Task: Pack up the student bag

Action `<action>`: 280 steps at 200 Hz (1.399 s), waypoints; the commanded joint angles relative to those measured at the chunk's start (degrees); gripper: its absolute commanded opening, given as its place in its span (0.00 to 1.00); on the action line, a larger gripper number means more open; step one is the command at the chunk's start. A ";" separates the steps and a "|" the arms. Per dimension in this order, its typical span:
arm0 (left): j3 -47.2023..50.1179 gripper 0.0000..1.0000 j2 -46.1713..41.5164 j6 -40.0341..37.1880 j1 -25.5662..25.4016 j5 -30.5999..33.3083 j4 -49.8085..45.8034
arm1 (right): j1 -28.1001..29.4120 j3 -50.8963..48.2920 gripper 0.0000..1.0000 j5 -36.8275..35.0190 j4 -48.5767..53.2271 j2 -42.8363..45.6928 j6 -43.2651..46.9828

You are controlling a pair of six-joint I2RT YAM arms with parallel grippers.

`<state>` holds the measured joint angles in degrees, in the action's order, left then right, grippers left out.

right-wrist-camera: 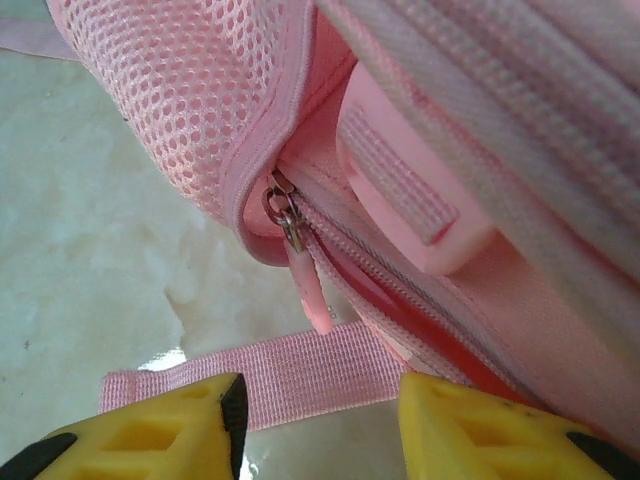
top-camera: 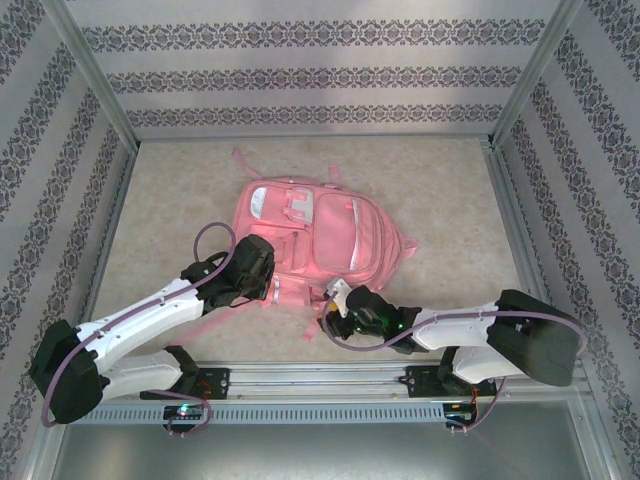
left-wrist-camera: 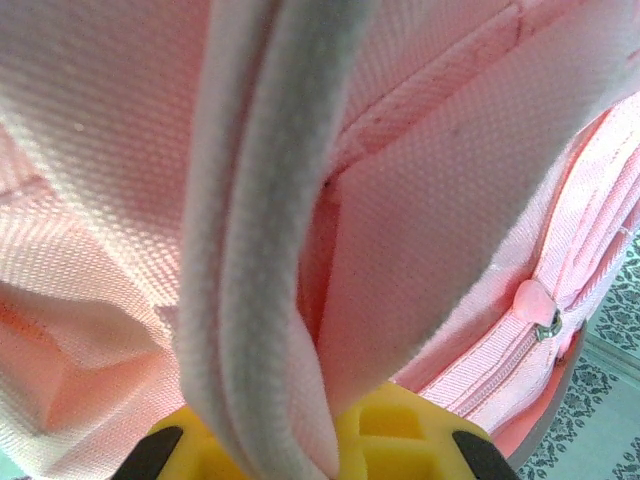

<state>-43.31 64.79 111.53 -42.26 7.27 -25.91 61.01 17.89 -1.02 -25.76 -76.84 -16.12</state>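
Pink fabric student bag (top-camera: 310,235) lies flat, centre of the bench (top-camera: 440,200), left pincer (left-wrist-camera: 310,450) nipped onto its grey-edged fold (left-wrist-camera: 250,250), probably to steady it, right pincer (right-wrist-camera: 320,420) wide at the near edge, zip pull (right-wrist-camera: 312,290) just ahead, seemingly lined up for opening.

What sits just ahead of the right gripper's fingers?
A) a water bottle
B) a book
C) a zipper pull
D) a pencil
C: in the right wrist view, the zipper pull of the bag hangs just beyond the right gripper, whose fingers are apart, with a pink strap lying on the table between them.
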 commanded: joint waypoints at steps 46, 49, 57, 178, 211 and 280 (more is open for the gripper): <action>-0.51 0.00 0.42 1.08 0.59 -0.40 0.86 | 0.51 4.29 0.47 0.05 -7.70 -8.87 0.64; -0.49 0.00 0.46 1.07 0.60 -0.39 0.88 | 0.51 4.49 0.47 0.07 -7.88 -9.07 0.65; -0.39 0.00 0.54 1.14 0.59 -0.47 0.91 | 0.47 5.12 0.47 0.06 -7.99 -9.79 0.81; 1.47 0.00 0.05 2.12 0.95 -1.05 1.85 | -0.63 10.15 0.12 -1.84 -3.01 -13.47 1.33; 2.52 0.00 -1.31 1.94 1.95 -0.94 1.31 | -1.27 8.89 0.07 -2.61 -1.01 -11.20 1.45; 3.79 0.00 -2.40 -1.21 4.42 -1.93 0.03 | -1.95 4.05 0.06 -3.55 3.12 -3.64 1.97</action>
<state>-41.12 63.24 112.12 -39.62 3.90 -23.51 60.12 23.99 -2.09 -24.88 -83.29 -14.76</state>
